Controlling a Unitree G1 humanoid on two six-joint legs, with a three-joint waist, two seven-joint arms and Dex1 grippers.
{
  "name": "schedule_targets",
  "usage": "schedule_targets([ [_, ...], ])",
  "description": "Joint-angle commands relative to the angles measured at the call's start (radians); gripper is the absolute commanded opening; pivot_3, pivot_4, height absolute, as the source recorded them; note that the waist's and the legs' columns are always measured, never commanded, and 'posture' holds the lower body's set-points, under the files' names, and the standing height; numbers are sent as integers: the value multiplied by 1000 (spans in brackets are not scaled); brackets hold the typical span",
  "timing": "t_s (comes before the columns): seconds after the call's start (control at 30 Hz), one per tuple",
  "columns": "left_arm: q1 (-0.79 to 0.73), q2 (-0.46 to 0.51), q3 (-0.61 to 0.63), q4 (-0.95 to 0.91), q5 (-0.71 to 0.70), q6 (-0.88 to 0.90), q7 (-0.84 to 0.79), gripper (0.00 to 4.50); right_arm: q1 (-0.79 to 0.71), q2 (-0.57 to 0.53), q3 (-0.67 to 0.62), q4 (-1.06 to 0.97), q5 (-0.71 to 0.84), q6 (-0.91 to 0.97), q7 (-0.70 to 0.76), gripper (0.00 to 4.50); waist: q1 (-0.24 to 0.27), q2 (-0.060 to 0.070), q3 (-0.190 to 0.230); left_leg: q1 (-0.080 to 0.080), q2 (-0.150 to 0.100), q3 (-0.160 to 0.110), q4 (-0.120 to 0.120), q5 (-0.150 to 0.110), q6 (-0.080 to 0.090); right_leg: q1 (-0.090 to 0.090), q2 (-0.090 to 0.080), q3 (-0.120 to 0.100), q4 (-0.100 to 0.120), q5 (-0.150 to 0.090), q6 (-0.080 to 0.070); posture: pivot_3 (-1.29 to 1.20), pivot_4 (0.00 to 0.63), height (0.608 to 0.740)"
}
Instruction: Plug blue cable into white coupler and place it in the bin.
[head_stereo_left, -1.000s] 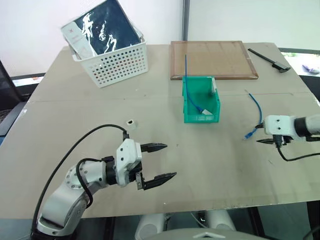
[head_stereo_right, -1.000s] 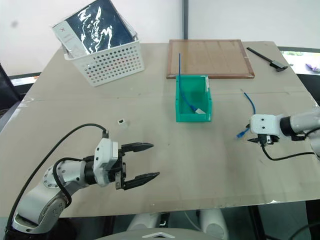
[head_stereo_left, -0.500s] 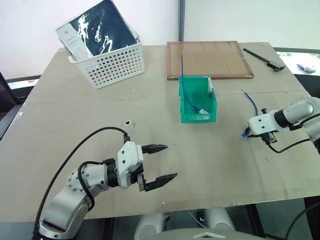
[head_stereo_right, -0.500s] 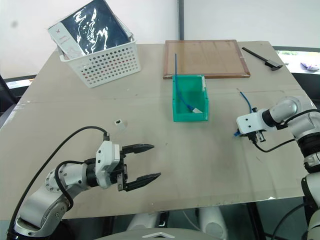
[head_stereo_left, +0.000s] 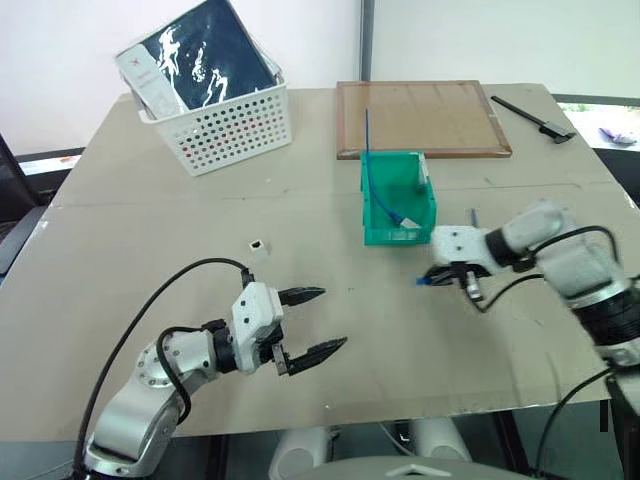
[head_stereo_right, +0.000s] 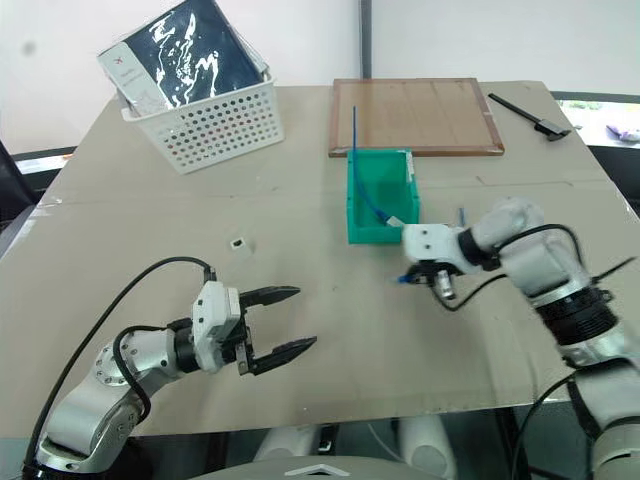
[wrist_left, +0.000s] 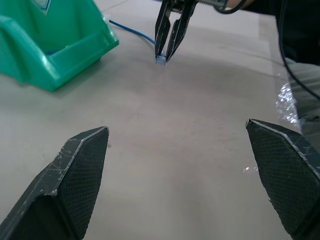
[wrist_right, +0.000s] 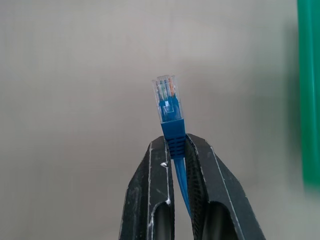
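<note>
**Right gripper pinching the cable's plug end above the tabletop**

A flat beige table (head_stereo_left: 150, 200) with a seam running across it is standing before a pale wall. The right gripper (wrist_right: 178, 150) is clamping the blue cable (wrist_right: 172, 131) just behind its clear ribbed plug, near the green bin (head_stereo_left: 398, 205), whose smooth plastic walls are holding another blue lead. The left gripper (head_stereo_left: 315, 322) is hovering with its textured black fingers (wrist_left: 75, 180) spread wide, holding nothing. The white coupler (head_stereo_left: 259, 244), a tiny block, is lying on the table just beyond it. A perforated white basket (head_stereo_left: 225, 120) is sitting far left, and a wooden board (head_stereo_left: 425, 118) is lying behind the bin.
</note>
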Motion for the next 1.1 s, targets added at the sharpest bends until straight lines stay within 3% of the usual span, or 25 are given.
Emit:
schedule_targets([
  [0.03, -32, 25, 18, 52, 47, -68, -32, 4500, -10, 104, 107, -16, -86, 82, -126, 41, 2, 0, 0, 0, 0, 0, 0, 0, 0, 0, 0, 0, 0, -1, -1, 0, 150, 740],
  [0.13, -65, 34, 6, 91, 64, -71, -45, 4500, -22, 167, 124, 42, -106, 62, -196, 41, 0, -1, -1, 0, -1, 1, 1, 0, 0, 0, 0, 0, 0, -1, -1, 0, 150, 740],
  [0.17, -76, 38, -2, 101, 73, -74, -52, 4500, -19, 169, 116, 49, -102, 53, -205, 717, 0, -2, -1, 1, -1, 1, 1, 0, 0, 1, 0, 0, 0, -1, -1, 0, 150, 740],
  [0.4, -214, 24, -93, 190, 122, -54, -91, 4500, 145, 87, -137, -224, 130, 127, -194, 3396, 14, -1, 0, -2, -2, -2, 0, 0, 0, 0, -1, -3, -1, 1, 2, 0, 150, 740],
  [0.43, -238, 19, -107, 206, 128, -51, -98, 4500, 184, 85, -184, -277, 164, 153, -215, 4155, 13, -1, 0, -2, -2, -2, 0, 0, 0, 0, -1, -2, -1, 1, 2, 0, 150, 740],
  [0.47, -266, 12, -125, 222, 135, -47, -104, 4500, 237, 84, -236, -336, 196, 164, -239, 4438, 11, -1, 0, -2, -2, -2, 0, 0, 0, -1, -1, -2, -1, 1, 2, 0, 150, 740],
  [0.67, -397, -31, -205, 314, 179, -31, -119, 4500, 564, 117, -475, -622, 276, 163, -424, 4479, 22, -1, 0, -2, -2, -2, 0, 0, 0, 0, 0, -3, 0, 1, 3, 0, 150, 740],
  [0.83, -483, -67, -269, 417, 249, -70, -135, 4500, 829, 133, -563, -764, 272, 96, -541, 4479, 20, -1, 0, -1, -2, 0, 1, 0, 0, 1, 0, -1, 0, 1, 3, 0, 150, 740],
  [1.1, -593, -139, -329, 605, 340, -154, -149, 4500, 1070, 136, -633, -881, 279, 44, -638, 4479, 23, -2, -1, 1, -1, 0, 2, 0, 0, 2, 1, -1, 1, -1, 5, 0, 150, 740],
])
